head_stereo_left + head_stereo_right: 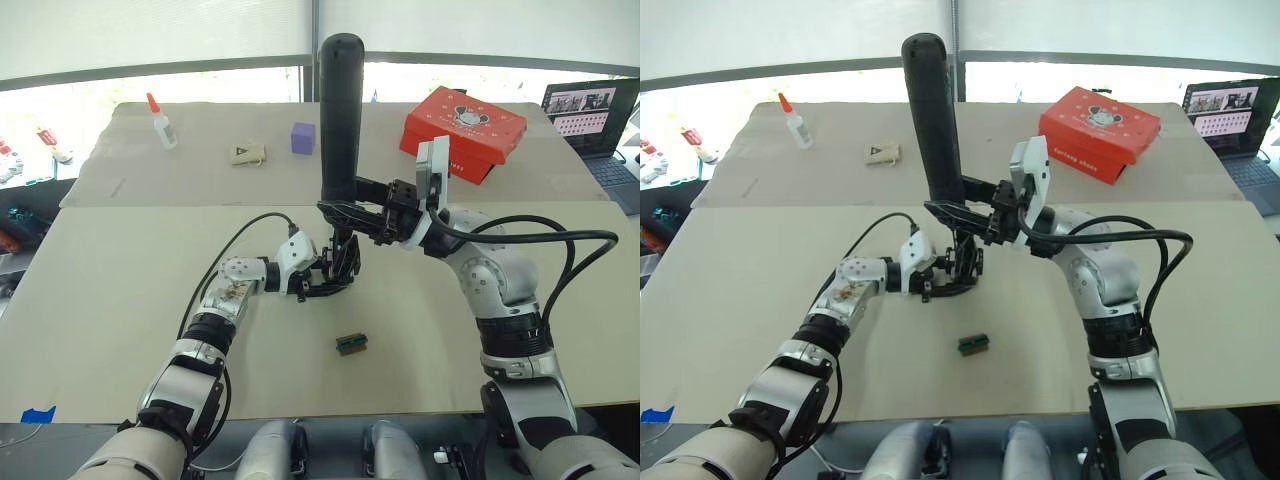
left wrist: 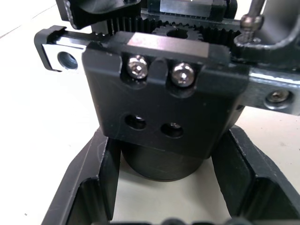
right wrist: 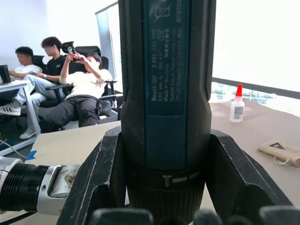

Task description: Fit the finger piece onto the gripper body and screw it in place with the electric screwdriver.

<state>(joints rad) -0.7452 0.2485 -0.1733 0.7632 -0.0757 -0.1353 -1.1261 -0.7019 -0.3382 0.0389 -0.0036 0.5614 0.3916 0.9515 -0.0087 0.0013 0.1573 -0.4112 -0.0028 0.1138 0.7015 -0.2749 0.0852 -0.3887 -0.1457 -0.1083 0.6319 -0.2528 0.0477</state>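
Holding the screwdriver [image 1: 341, 118] upright over the gripper body [image 1: 335, 268], the right gripper [image 1: 350, 203] has its fingers clamped on the tool.
Left gripper [image 1: 318, 277] fingers clasp the body's round base on the tabletop [image 1: 120, 290], just beyond a small green-and-black block [image 1: 351, 343].

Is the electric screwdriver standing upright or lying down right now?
Upright. The electric screwdriver stands nearly vertical, rounded end up, clamped in the right gripper with its tip down at the gripper body.
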